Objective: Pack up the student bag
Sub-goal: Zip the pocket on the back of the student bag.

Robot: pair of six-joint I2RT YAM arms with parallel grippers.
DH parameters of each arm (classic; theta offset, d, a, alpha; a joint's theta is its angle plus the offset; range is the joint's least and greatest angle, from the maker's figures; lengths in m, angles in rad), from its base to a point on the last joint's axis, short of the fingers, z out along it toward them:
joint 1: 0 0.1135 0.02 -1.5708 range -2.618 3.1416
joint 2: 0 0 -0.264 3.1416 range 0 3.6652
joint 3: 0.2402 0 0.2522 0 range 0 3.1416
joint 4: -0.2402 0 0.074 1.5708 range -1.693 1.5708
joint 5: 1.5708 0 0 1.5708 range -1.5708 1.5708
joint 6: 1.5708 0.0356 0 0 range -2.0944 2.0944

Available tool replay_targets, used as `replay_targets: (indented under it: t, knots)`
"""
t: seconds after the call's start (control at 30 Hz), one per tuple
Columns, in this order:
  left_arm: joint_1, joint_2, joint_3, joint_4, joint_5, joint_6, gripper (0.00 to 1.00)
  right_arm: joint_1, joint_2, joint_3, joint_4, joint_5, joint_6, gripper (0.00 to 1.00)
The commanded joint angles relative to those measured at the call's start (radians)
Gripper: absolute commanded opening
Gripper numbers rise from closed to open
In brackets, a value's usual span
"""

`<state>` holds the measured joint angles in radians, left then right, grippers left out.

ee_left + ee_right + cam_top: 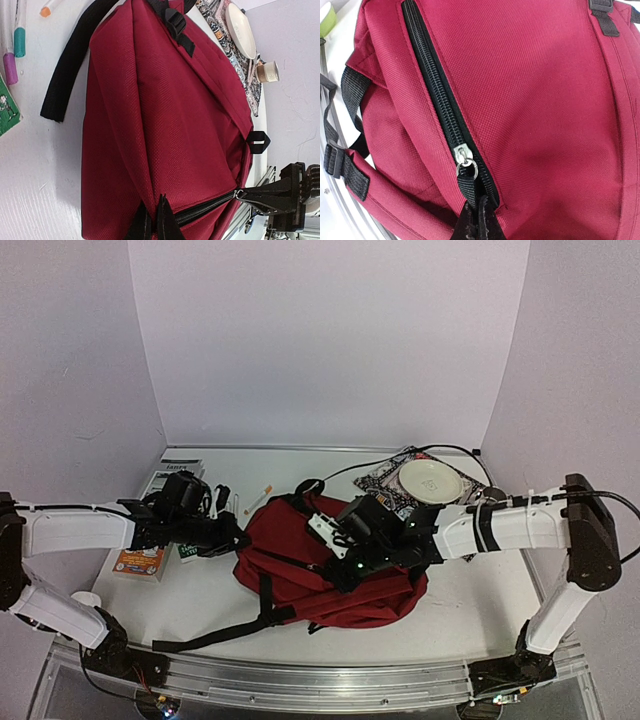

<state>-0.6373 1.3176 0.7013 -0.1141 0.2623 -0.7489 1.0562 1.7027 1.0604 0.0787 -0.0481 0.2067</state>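
Observation:
The student bag (290,552), dark red with black straps, lies flat in the middle of the table. My left gripper (235,537) is at its left edge; in the left wrist view it (154,200) is shut on a raised fold of the bag's red fabric (165,110) beside the zipper's end. My right gripper (338,572) is over the bag's middle. In the right wrist view it (476,202) is shut on the black webbing pull tab (467,184) hanging from the silver zipper slider (464,154). The black zipper (427,85) beyond the slider is closed.
Books (180,480), an orange box (140,562) and markers (255,502) lie left of the bag. A white plate (430,480) on a patterned cloth (385,475) sits at the back right, with a small cup (267,71) to its right. A black strap (200,635) trails toward the front edge.

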Motion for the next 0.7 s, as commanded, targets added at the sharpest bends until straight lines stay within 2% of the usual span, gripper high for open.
replay_targets:
  t: [0.0, 0.17, 0.27, 0.47, 0.57, 0.67]
  knots:
    - [0.058, 0.009, 0.047, -0.021, -0.130, 0.019, 0.00, -0.005, -0.031, -0.037, -0.302, 0.046, 0.015, 0.00]
    - [0.052, 0.010, 0.031, 0.059, -0.007, 0.020, 0.00, -0.005, -0.015, 0.017, -0.286, -0.015, 0.030, 0.06]
    - [0.041, 0.012, 0.015, 0.108, 0.056, 0.004, 0.00, -0.004, 0.038, 0.052, -0.258, -0.041, 0.043, 0.06]
    - [0.023, 0.010, -0.007, 0.173, 0.100, -0.021, 0.00, -0.005, 0.126, 0.097, -0.211, -0.040, 0.062, 0.09]
    - [0.019, 0.005, -0.012, 0.181, 0.101, -0.024, 0.00, -0.005, 0.141, 0.101, -0.183, -0.048, 0.066, 0.01]
    - [0.019, 0.000, -0.015, 0.183, 0.101, -0.024, 0.00, -0.005, 0.140, 0.100, -0.162, -0.061, 0.062, 0.00]
